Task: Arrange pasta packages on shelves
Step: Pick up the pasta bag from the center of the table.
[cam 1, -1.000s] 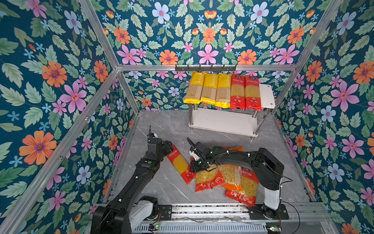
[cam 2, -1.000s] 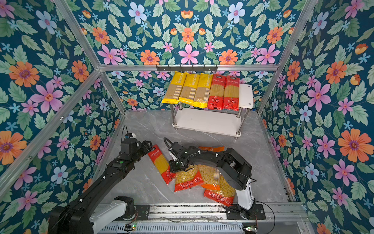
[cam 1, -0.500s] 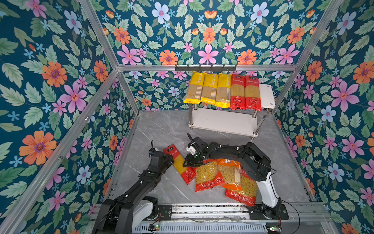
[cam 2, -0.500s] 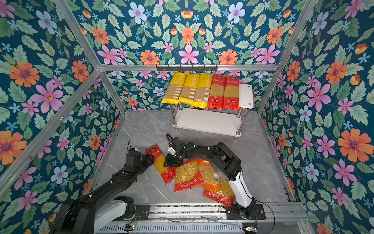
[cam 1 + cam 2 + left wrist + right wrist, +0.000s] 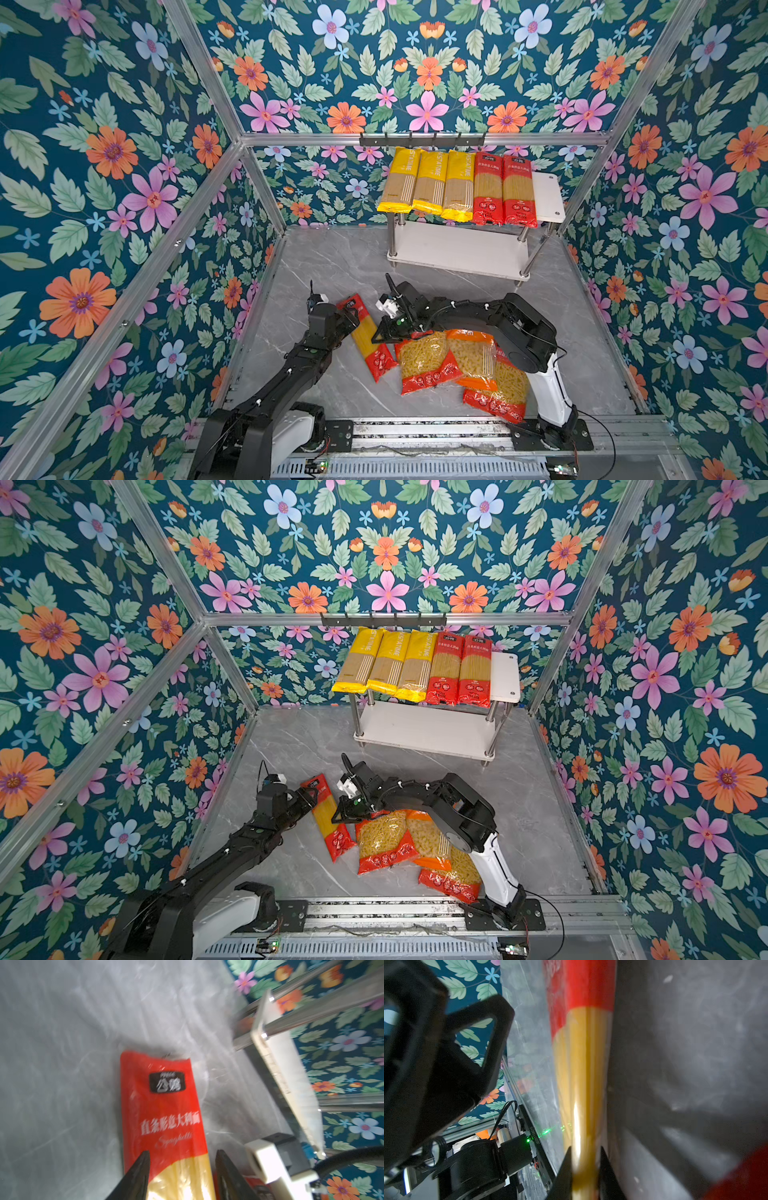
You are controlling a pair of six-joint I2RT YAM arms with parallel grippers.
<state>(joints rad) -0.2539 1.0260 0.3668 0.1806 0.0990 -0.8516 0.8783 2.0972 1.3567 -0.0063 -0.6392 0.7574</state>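
The enclosure has floral walls (image 5: 124,208) on three sides, a grey marble floor (image 5: 332,257) and a metal rail (image 5: 415,428) along the front edge. Both grippers sit low at mid-floor. Bare floor runs ahead of the fingertips up to the rack (image 5: 548,195), which stands well beyond them against the back wall, under a black hook rail (image 5: 422,141). More bare floor lies outside the left fingers, up to the side wall.

Left gripper (image 5: 352,321): the fingers (image 5: 137,1174) are about half apart, astride the pack (image 5: 368,340) where its far red end meets the window. In the left wrist view one tip overlaps the pack's edge and the other stands just off the opposite edge. Whether they press the sides cannot be told.

Right gripper (image 5: 379,333): the fingers (image 5: 564,1167) are nearly closed, pinching the pack's long edge at the window, on the side away from the left fingers. The film narrows between the tips.

Pack: long and red at both ends, with white lettering and yellow spaghetti showing through the middle. It is on the floor between the two grippers, slanted toward the rack.

Behind the right fingers, under that arm, three short-pasta bags overlap: a red bag (image 5: 424,361) just beside the pack, an orange bag (image 5: 473,357) and a second red bag (image 5: 498,395).

Rack, top board: three yellow packs (image 5: 430,183) and two red packs (image 5: 503,191) lie side by side, overhanging the front edge. White board shows beyond the last red one.
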